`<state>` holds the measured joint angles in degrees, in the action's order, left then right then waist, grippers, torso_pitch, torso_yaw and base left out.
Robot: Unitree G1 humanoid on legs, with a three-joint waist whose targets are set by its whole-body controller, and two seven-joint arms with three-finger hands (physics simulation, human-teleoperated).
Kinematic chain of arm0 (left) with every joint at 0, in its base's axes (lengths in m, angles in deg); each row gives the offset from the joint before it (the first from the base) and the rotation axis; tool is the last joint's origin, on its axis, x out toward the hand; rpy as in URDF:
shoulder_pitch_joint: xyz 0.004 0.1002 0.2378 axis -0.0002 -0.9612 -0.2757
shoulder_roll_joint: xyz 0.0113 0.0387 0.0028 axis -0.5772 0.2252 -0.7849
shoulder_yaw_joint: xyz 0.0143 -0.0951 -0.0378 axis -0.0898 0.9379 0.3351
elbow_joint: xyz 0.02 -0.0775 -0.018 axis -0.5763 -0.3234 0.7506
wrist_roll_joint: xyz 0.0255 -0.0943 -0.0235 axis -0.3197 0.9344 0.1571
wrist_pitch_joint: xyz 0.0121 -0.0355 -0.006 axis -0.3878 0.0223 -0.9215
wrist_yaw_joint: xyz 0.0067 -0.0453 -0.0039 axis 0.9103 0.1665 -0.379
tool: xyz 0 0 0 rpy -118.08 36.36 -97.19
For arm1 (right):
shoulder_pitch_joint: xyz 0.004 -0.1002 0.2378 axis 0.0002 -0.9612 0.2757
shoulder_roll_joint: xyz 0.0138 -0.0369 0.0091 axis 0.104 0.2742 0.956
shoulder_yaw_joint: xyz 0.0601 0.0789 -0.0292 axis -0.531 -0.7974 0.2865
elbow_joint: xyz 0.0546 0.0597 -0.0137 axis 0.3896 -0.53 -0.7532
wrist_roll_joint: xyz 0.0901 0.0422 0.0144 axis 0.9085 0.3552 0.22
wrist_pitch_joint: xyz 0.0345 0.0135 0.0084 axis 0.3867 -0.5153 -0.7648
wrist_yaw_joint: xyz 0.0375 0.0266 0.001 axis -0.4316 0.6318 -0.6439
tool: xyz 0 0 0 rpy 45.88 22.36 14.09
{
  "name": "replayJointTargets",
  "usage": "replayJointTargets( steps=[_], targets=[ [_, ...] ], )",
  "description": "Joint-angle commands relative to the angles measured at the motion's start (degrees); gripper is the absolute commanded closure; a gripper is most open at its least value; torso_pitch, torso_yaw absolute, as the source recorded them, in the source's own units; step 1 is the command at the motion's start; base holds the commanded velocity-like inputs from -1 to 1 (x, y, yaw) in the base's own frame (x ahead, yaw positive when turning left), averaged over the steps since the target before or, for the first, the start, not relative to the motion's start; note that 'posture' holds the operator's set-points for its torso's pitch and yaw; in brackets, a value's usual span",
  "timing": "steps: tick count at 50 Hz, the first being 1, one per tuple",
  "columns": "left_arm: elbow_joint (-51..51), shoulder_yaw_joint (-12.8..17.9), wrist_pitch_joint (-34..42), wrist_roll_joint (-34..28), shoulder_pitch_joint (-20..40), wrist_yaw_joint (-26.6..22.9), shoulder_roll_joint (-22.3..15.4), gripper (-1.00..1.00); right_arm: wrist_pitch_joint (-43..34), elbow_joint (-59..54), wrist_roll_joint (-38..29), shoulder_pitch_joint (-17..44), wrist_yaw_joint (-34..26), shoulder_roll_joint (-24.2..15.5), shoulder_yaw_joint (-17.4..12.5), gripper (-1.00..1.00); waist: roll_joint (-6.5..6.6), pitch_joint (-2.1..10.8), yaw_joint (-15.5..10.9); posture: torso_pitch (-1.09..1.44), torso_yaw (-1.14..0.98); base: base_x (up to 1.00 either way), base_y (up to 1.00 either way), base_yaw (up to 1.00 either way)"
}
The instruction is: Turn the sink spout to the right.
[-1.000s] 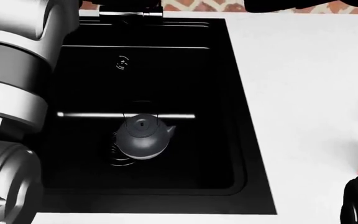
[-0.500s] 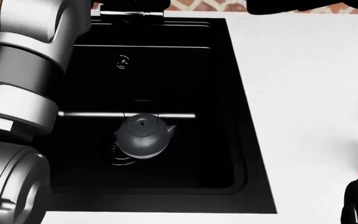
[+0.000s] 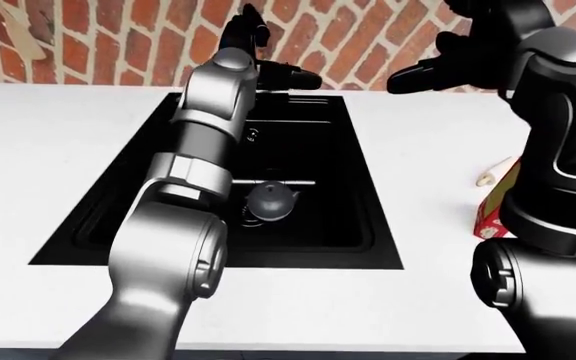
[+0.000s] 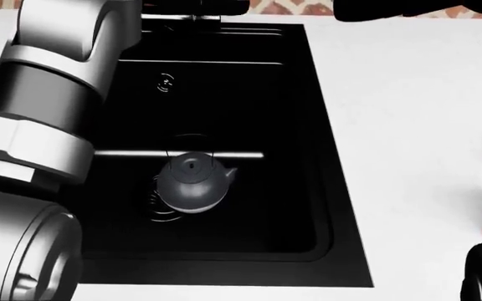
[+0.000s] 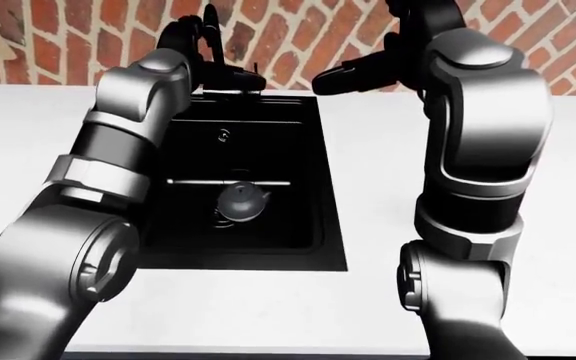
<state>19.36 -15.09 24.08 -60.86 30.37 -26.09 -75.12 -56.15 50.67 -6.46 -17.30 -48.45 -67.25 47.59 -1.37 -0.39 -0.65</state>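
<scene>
The black sink (image 4: 329, 157) is set in a white counter under a brick wall. Its black spout (image 3: 293, 75) stands at the sink's top edge. My left hand (image 3: 256, 41) is at the spout's base, fingers (image 3: 249, 16) pointing up, apparently open and against the faucet; the contact is hidden by dark shapes. My right hand (image 3: 423, 75) is open and empty, raised above the counter to the right of the spout. A grey kettle (image 4: 192, 185) sits on the sink floor.
A pale bar (image 4: 182, 154) crosses the sink just above the kettle. A red box (image 3: 488, 214) and a beige stick-like thing (image 3: 495, 172) lie on the counter at the right. My left arm (image 4: 57, 113) covers the sink's left side in the head view.
In the head view my left arm has swung to the right over the sink's left side. The black shape at the sink's top edge reaches further right. The kettle has not moved.
</scene>
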Motion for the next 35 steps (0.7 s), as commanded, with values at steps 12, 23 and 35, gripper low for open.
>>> replayJointTargets(
  steps=[12,23,35],
  targets=[
    [2.9,-0.2,-1.2,-0.3,2.4,0.5,0.6,-1.0,1.2,1.9,-0.5,1.8,0.0,-1.0,-0.8,-1.0,-0.31,1.68,0.0,-0.07,0.0,0.0,0.0,0.0],
    [4.4,-0.5,-0.1,-0.3,2.2,0.8,1.7,-1.0,0.2,3.3,-0.5,1.7,-0.1,-1.2,-0.8,-1.0,-0.39,1.65,-0.1,-0.07,0.0,0.0,0.0,0.0],
    [9.0,-0.9,3.1,0.3,1.1,1.6,3.0,-1.0,-1.8,4.6,-0.6,2.2,-0.9,-2.2,-0.9,-1.0,-0.48,1.56,-0.1,-0.07,0.0,0.0,0.0,0.0]
  ],
)
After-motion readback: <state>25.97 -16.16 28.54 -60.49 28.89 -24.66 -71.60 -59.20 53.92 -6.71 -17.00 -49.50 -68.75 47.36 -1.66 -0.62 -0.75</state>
